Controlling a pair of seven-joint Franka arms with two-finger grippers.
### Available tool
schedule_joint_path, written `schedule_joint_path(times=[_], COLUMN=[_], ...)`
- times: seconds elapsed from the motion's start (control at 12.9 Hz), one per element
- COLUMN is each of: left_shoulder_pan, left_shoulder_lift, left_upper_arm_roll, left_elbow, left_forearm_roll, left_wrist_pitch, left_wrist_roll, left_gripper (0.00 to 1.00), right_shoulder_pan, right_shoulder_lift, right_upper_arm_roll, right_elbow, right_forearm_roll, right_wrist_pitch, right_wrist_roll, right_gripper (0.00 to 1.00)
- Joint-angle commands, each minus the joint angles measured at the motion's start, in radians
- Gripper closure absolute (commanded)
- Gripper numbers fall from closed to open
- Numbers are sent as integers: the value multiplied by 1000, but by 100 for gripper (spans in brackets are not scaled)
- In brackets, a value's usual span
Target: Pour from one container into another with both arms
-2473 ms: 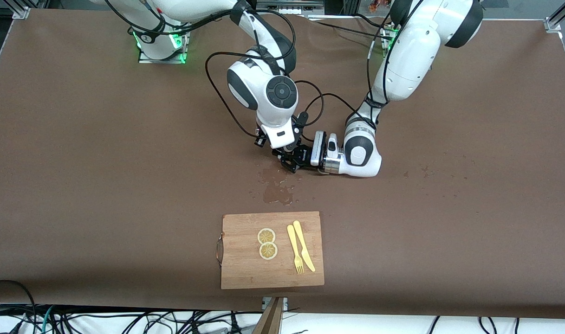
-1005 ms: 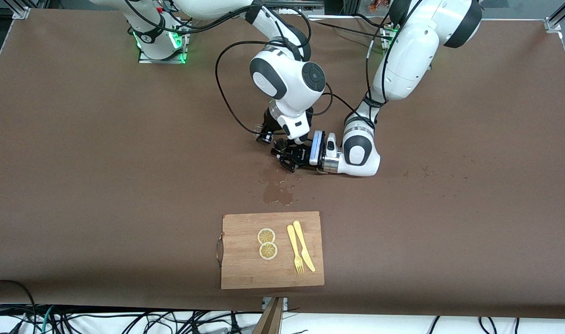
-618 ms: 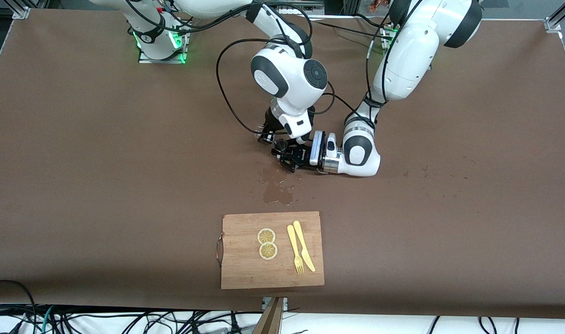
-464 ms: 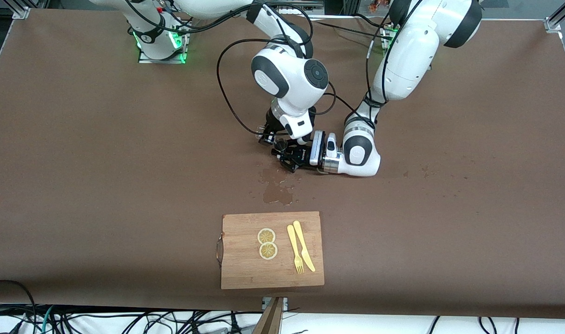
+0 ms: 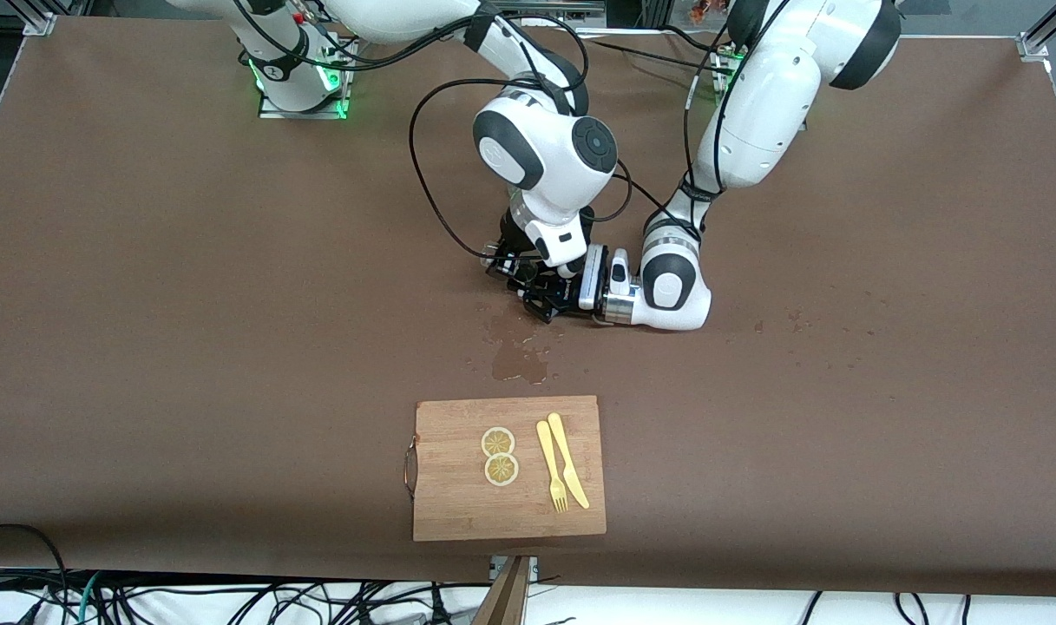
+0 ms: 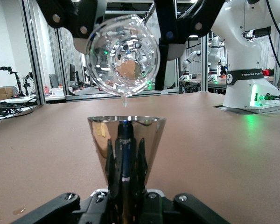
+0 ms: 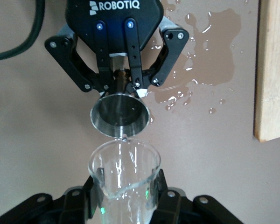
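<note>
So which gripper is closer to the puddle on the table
Left. The left gripper, holding the metal cup, sits low right beside the puddle; the right gripper tips the clear glass above that cup.

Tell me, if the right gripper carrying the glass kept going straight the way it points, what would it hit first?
Probably the metal cup held by the left gripper. The glass in the right gripper already has its lip just above the cup's rim, though depth is unclear.

2 grippers crowd table (image 5: 146, 260) centre; cutting board (image 5: 508, 467) blocks near edge; both table ends open.
</note>
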Motion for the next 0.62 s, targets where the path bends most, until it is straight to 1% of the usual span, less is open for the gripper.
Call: schedule_joint_path(times=[0.0, 0.15, 0.31, 0.54], left_shoulder_pan=[-13, -13, -13, -12], left_shoulder_lift=[1, 1, 1, 1], left_upper_arm_roll=[8, 6, 6, 8], left_elbow=[0, 2, 0, 0], left_forearm_roll=[-51, -51, -51, -51], left_wrist_pitch=[5, 5, 5, 5], left_wrist_roll=[57, 57, 57, 57], left_gripper=[100, 100, 100, 100], right_shoulder_pan=[18, 27, 38, 53], right_shoulder_lift=[25, 27, 34, 56], right_upper_arm_roll=[-5, -3, -3, -3], right_elbow=[47, 48, 50, 88], right_forearm_roll=[-27, -41, -80, -111], right_wrist_pitch=[-35, -45, -54, -78], right_wrist_roll=[11, 11, 11, 10], right_gripper=[87, 87, 87, 87])
